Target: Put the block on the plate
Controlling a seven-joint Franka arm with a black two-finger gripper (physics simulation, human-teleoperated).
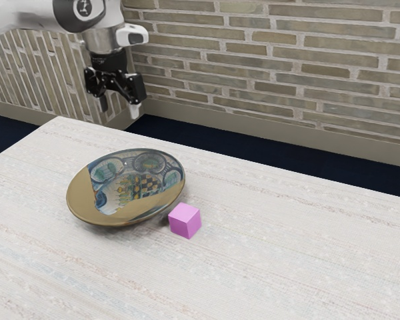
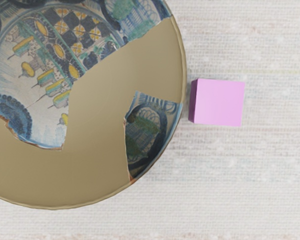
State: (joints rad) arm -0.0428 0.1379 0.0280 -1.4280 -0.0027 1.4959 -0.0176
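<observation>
Brick walls (image 1: 273,60) stand behind a pale, streaked tabletop (image 1: 287,267). The hand (image 1: 119,107) hangs above it, released and empty, its fingers apart. Lower than the hand and toward the exterior view's right, a pink block (image 1: 185,221) sits flat just beside the patterned plate (image 1: 97,208). The block's sides look about equal; one upright face points toward the plate. A white mark (image 1: 84,7) on the arm (image 1: 27,16) is too small to read surely.
</observation>
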